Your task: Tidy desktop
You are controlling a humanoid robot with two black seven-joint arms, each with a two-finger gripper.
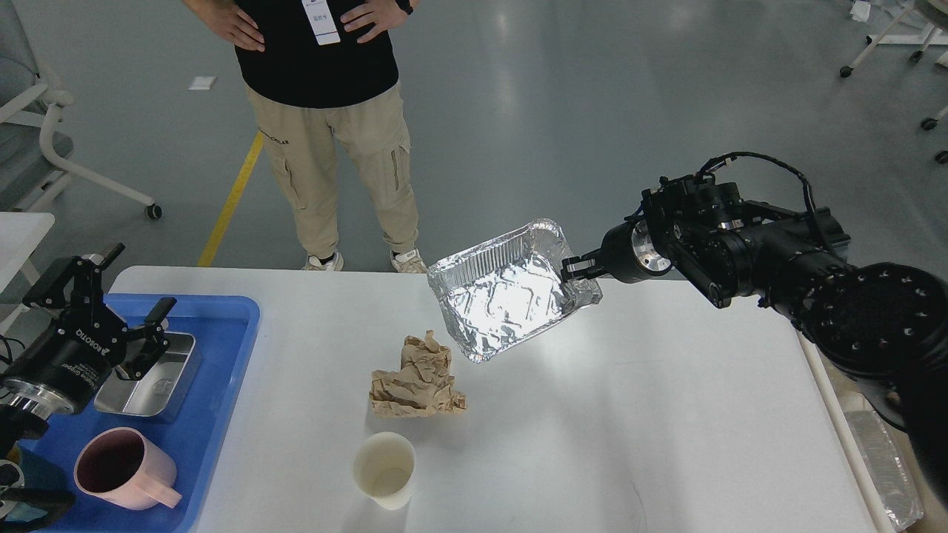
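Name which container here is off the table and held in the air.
The foil tray: the right gripper holds its rim, tilted above the desktop. The paper cup, pink mug and steel tin rest on surfaces.

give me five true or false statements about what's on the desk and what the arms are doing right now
1. The right gripper holds the foil tray by its rim, tilted and lifted off the desktop. True.
2. The crumpled brown paper lies inside the foil tray. False: it lies on the desktop, below the tray in the view.
3. The paper cup stands upright on the desktop. True.
4. The pink mug sits beside the paper cup on the bare desktop. False: it sits in the blue tray.
5. The left gripper grips the metal pan. False: its fingers are open, with nothing between them.
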